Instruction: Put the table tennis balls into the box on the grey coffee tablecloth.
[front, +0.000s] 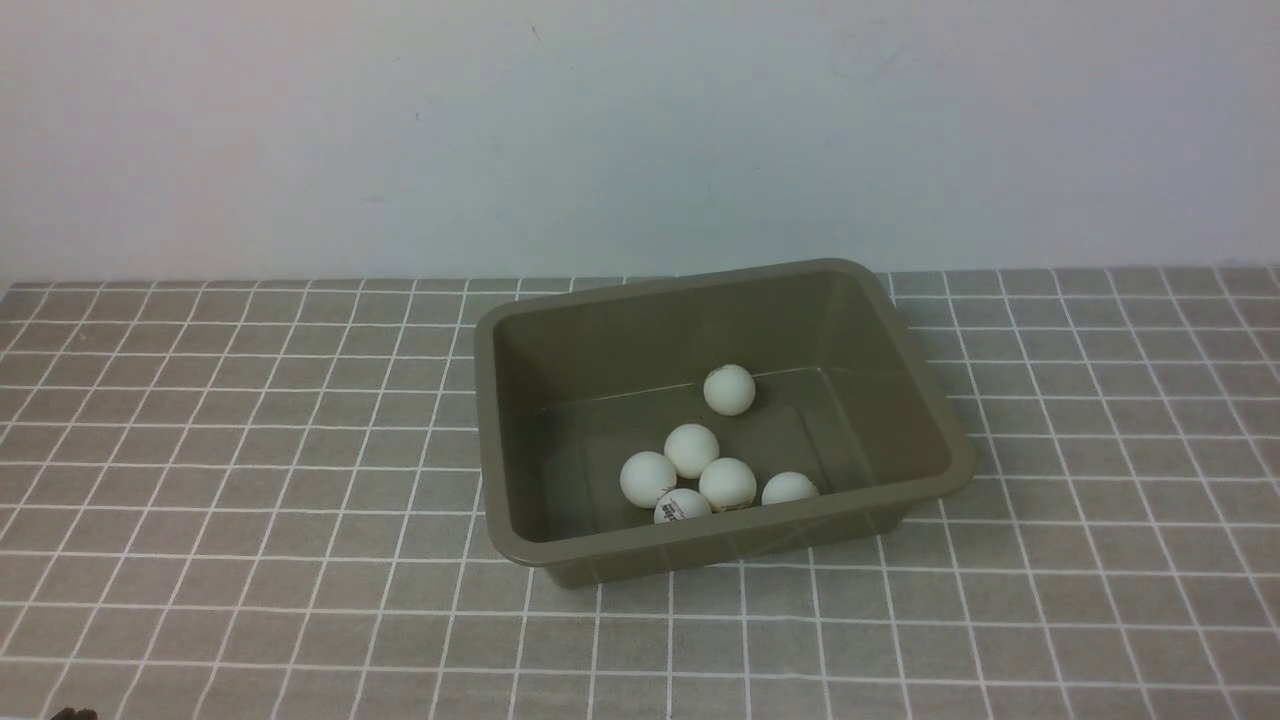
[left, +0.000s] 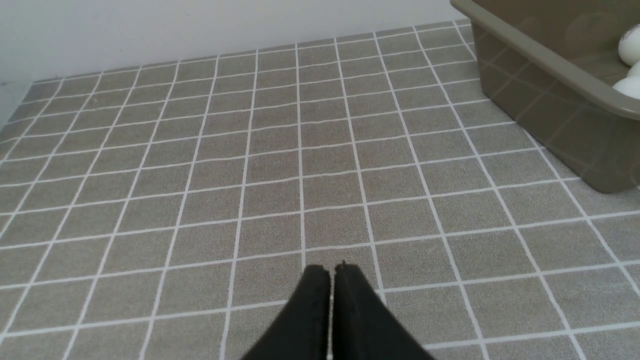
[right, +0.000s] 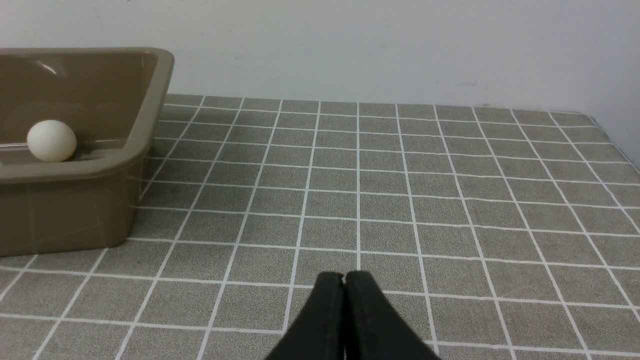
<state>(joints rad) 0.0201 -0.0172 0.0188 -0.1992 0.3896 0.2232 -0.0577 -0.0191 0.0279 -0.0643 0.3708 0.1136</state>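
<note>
The left gripper (left: 332, 270) has its black fingers pressed together with nothing between them, low over bare cloth (left: 200, 175). The right gripper (right: 344, 276) is the same — tips touching, nothing pinched, the cloth under it bare too. Neither gripper touches anything, and both sit well apart from the box (front: 935, 470), one to each side of it.

The box stands on the cloth toward the back, near the wall (front: 640, 130). All six balls (front: 691, 450) lie inside it: five clustered against the near wall, touching or nearly so, and one ball (front: 729, 390) alone farther back. No ball shows on the cloth in any view, so the task looks finished.

What could go wrong now is mostly self-inflicted. If an arm swung inward carelessly, it could clip the flared rim and shove or tip the light tub — the balls would roll freely and could spill. The box sits slightly skewed to the grid, which suggests it slides easily on the fabric.

The balls are matte white, smooth and round; one at the near wall shows a small dark printed mark. The box is olive-brown plastic with sloping walls and rounded corners, its floor faintly glossy.
</note>
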